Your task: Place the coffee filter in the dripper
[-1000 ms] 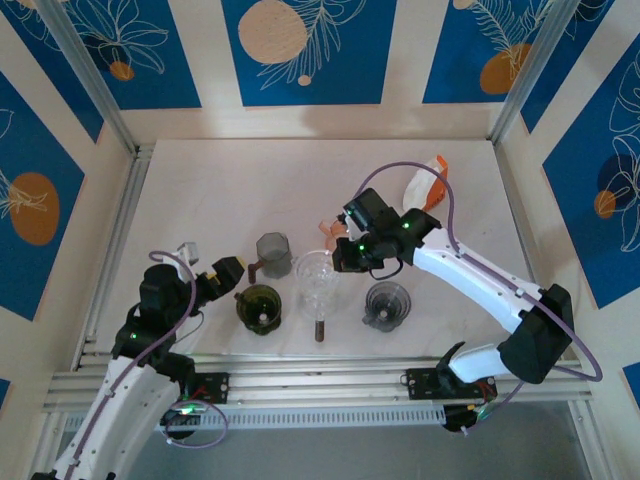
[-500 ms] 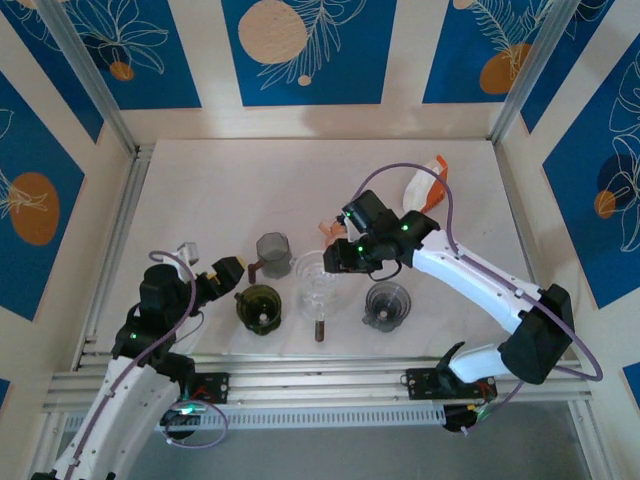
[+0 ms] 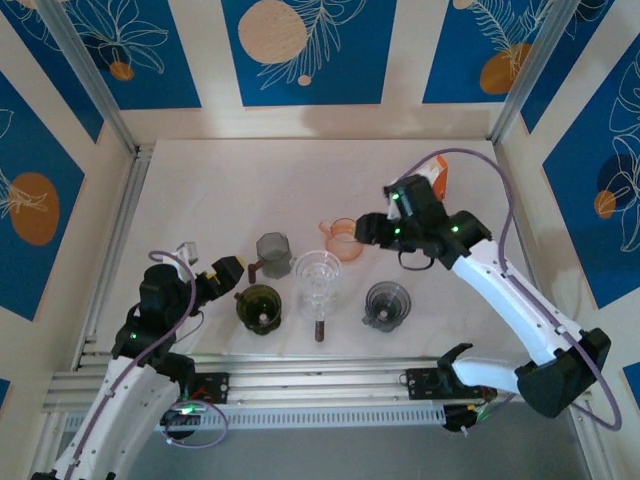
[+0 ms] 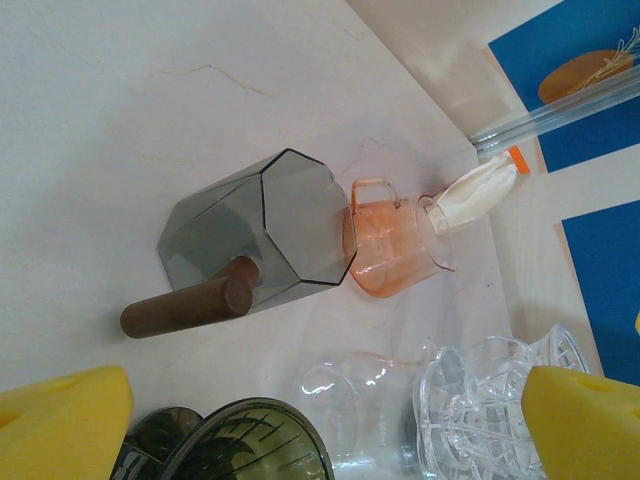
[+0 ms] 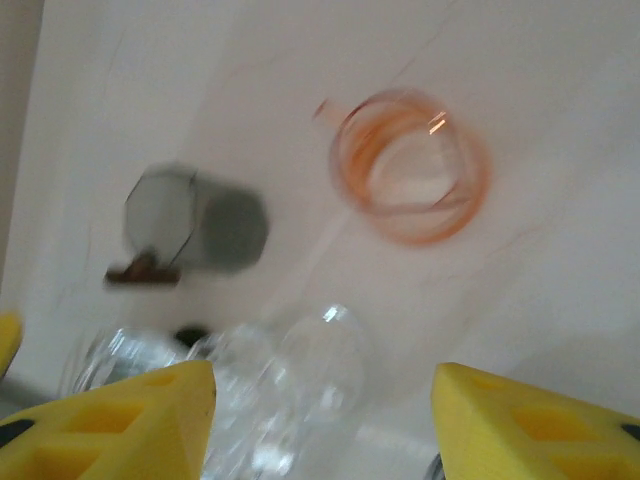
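Right claw [image 5: 322, 385], partly open and empty, is hovering over the orange cup [image 5: 410, 180]; a careless sweep risks toppling the clear dripper [image 3: 318, 278] nearby.

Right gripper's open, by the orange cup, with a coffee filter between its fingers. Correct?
Not quite: it holds no filter. The right wrist view shows the right gripper open by the orange cup, with nothing between its yellow fingers, just bare table and glassware below.
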Controlling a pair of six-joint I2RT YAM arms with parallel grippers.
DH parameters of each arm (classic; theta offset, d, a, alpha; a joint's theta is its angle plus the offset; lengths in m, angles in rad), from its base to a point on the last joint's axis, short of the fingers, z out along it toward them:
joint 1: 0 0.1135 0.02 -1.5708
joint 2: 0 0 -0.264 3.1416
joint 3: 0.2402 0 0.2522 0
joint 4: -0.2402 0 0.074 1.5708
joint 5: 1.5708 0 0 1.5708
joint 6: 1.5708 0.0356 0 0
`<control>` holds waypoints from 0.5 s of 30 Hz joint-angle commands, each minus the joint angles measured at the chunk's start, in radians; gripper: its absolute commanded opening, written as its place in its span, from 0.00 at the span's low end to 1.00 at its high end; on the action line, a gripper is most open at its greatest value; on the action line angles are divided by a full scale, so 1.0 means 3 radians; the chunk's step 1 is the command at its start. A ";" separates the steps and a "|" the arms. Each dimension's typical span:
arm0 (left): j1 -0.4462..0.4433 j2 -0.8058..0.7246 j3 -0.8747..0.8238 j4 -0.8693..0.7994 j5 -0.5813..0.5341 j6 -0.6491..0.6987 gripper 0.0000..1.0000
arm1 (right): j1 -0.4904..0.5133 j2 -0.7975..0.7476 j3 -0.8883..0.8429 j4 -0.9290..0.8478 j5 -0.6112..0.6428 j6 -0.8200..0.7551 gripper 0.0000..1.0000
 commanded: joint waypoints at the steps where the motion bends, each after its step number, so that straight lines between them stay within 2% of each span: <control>1: -0.0027 0.0002 0.0007 0.0128 -0.0035 -0.0002 1.00 | -0.0451 0.0185 -0.0059 0.0255 0.0178 -0.0036 0.56; 3: -0.0027 0.0003 0.0007 0.0118 -0.0028 0.0016 1.00 | -0.0701 0.0402 -0.0004 0.0334 0.0320 -0.0094 0.52; 8: -0.0027 0.0009 0.0019 0.0090 -0.0035 0.0063 1.00 | -0.1062 0.1068 0.0339 0.0306 0.0664 -0.0161 0.44; 15: -0.0027 0.0076 0.0026 0.0166 -0.0027 0.0044 1.00 | -0.1340 0.1712 0.0720 0.0383 0.0921 -0.0172 0.44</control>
